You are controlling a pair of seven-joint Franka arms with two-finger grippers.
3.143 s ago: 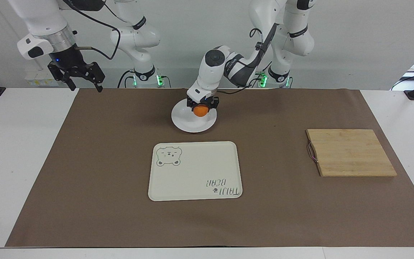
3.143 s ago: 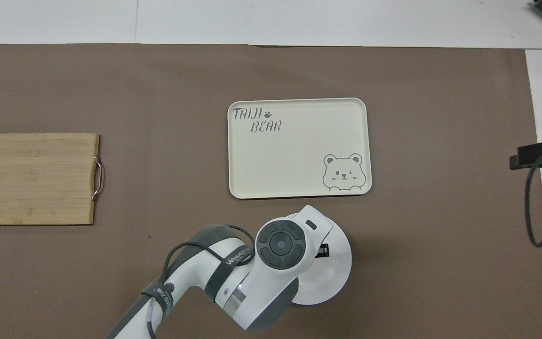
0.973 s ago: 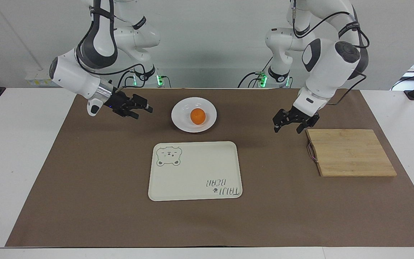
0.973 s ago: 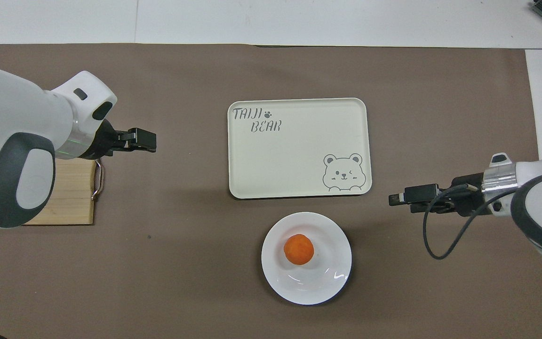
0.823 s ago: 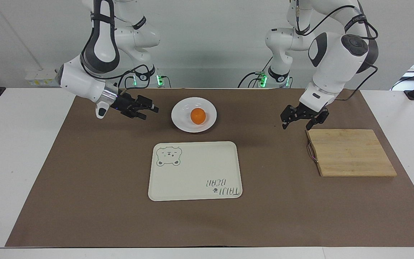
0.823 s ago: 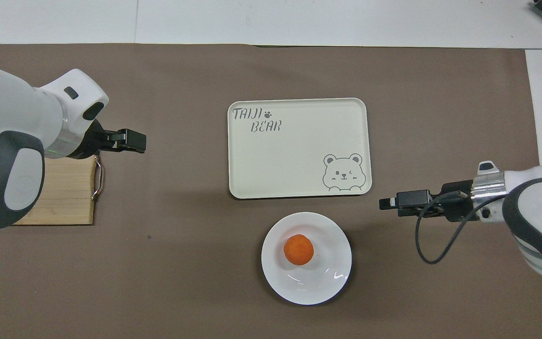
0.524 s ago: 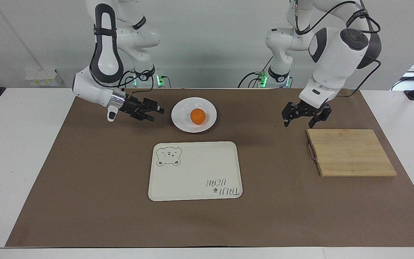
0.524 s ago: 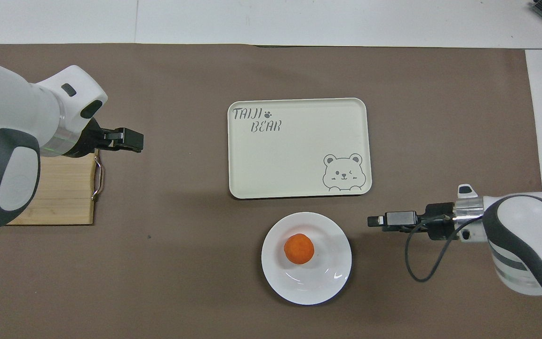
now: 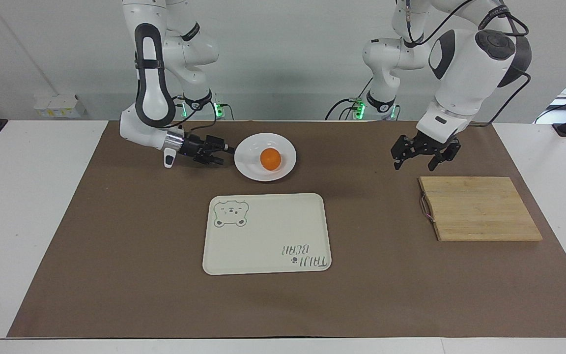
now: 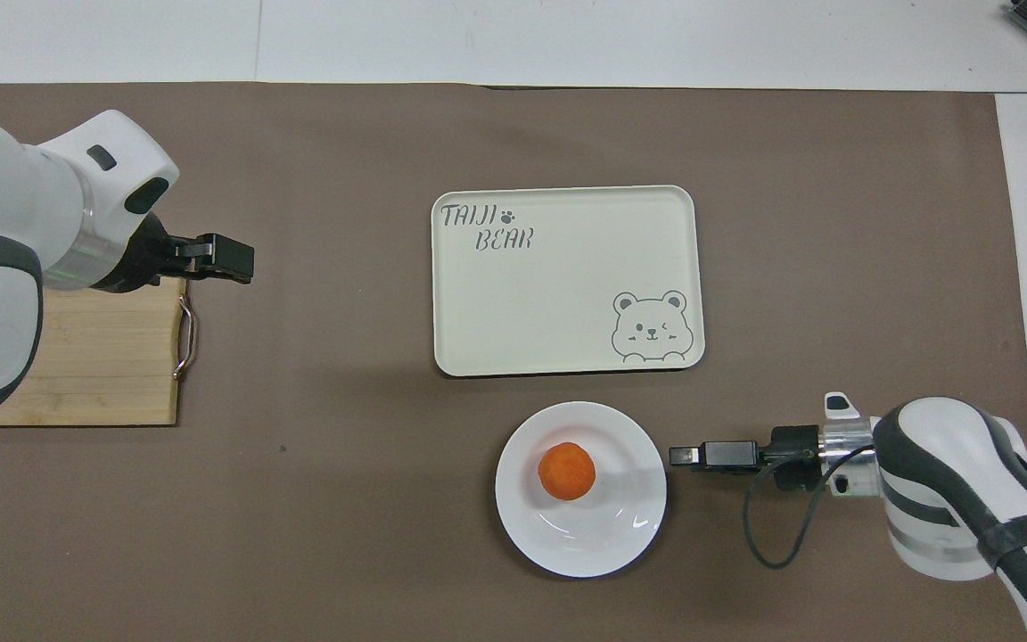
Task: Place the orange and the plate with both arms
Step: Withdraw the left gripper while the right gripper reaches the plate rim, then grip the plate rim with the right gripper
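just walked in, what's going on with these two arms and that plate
A small bright-orange fruit sits on a round glossy white plate, which lies nearer to the robots than the cream rectangular bear tray. The right gripper is low beside the plate's rim, jaws open, holding nothing. The left gripper hangs open and empty over the brown mat, beside the bamboo cutting board.

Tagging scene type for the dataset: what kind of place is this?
Likely a robotics lab bench: two white jointed robot arms at a white table under a brown paper mat, against bare walls, with staged props like a cream rectangular bear-print tray.
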